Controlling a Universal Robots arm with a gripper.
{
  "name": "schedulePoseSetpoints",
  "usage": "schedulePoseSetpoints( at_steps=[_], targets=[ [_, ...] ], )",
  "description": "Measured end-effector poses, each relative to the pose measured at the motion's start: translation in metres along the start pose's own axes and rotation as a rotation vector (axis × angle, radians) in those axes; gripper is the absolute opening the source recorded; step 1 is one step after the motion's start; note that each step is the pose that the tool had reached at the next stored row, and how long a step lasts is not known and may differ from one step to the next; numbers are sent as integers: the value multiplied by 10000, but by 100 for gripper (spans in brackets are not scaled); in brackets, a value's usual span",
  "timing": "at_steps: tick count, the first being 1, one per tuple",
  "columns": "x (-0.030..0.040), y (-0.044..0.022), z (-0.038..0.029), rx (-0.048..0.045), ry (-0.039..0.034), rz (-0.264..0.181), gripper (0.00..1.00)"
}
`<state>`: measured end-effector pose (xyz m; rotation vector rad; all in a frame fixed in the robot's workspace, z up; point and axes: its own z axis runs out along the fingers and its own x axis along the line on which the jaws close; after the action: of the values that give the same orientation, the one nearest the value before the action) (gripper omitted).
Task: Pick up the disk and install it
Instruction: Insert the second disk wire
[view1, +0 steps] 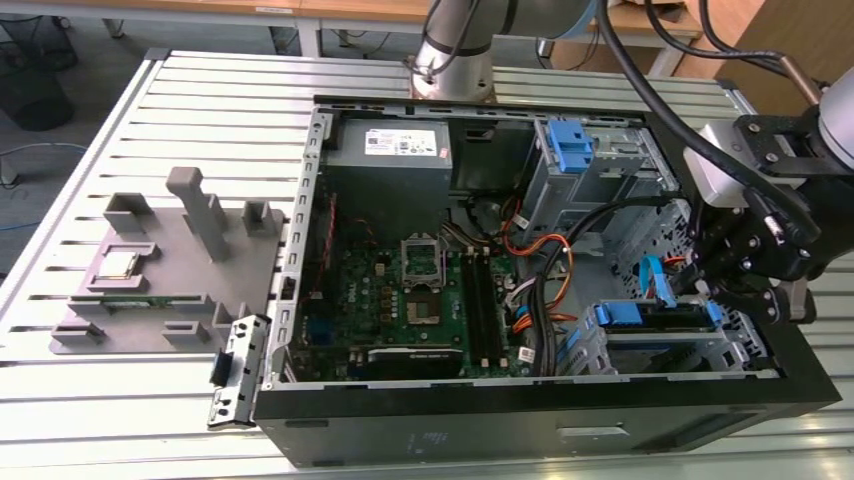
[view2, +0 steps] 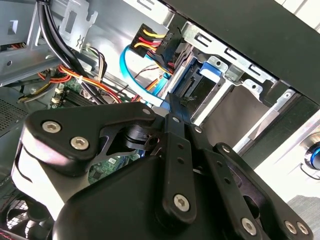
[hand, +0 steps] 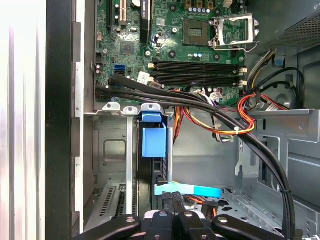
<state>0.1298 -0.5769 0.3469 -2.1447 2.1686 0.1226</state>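
the disk (view1: 654, 318) sits seated in the drive cage (view1: 747, 350) of the computer case (view1: 534, 420), blue rails aligned with the slot. the claw (view1: 747, 290) hovers just beside it, fingers closed, gripping nothing.

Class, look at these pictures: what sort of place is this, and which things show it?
Probably a robotics lab or test bench for computer assembly: an opened desktop computer case on a slatted metal table, grey fixture blocks beside it, and a robot arm.
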Motion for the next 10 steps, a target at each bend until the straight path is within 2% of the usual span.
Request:
schedulePoseSetpoints(
  at_steps=[10],
  targets=[
    [-16, 0, 2, 0, 0, 0, 10]
  ],
)
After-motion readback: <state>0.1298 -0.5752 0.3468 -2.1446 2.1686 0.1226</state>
